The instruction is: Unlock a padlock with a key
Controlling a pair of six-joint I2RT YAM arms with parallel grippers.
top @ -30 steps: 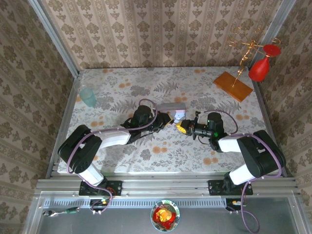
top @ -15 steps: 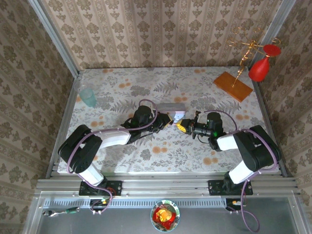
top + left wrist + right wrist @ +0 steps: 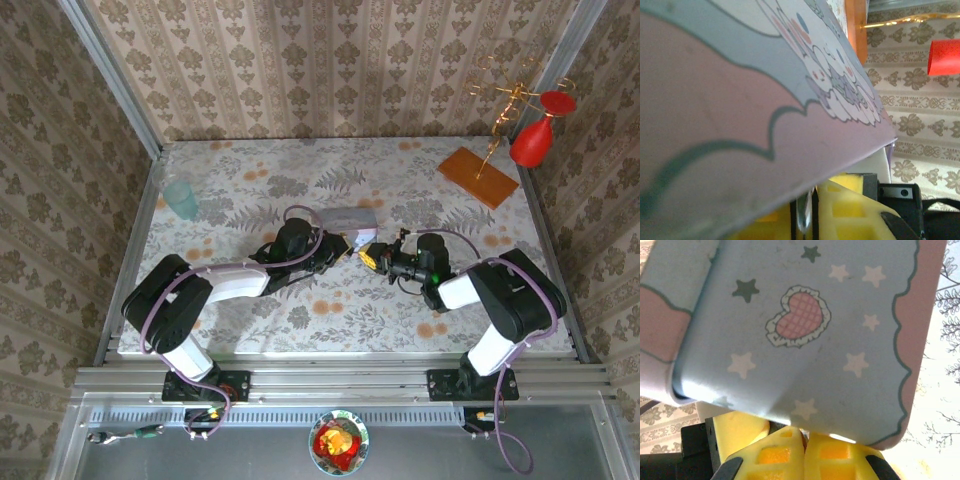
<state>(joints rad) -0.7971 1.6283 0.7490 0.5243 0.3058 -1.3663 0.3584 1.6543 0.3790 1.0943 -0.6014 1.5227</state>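
A pastel cartoon tin (image 3: 350, 217) lies mid-table, and its face fills much of the left wrist view (image 3: 740, 100) and the right wrist view (image 3: 805, 340). My left gripper (image 3: 346, 245) (image 3: 807, 205) sits just under the tin's near edge, shut on a thin silvery metal piece (image 3: 804, 215) that looks like the padlock's shackle. The padlock's body is hidden. Facing it tip to tip, my right gripper (image 3: 369, 255) (image 3: 804, 435) has its yellow fingertips pressed together below the tin's edge. The key is hidden.
A teal cup (image 3: 181, 198) stands at the back left. At the back right are a wooden board (image 3: 477, 177) with a gold stand and a red ornament (image 3: 533, 140). A small object (image 3: 440, 328) lies near the front left edge.
The tin has tipped and shifted slightly back and left, showing more of its face. My right gripper has crept left, closer to the left gripper. Both grippers stay shut.
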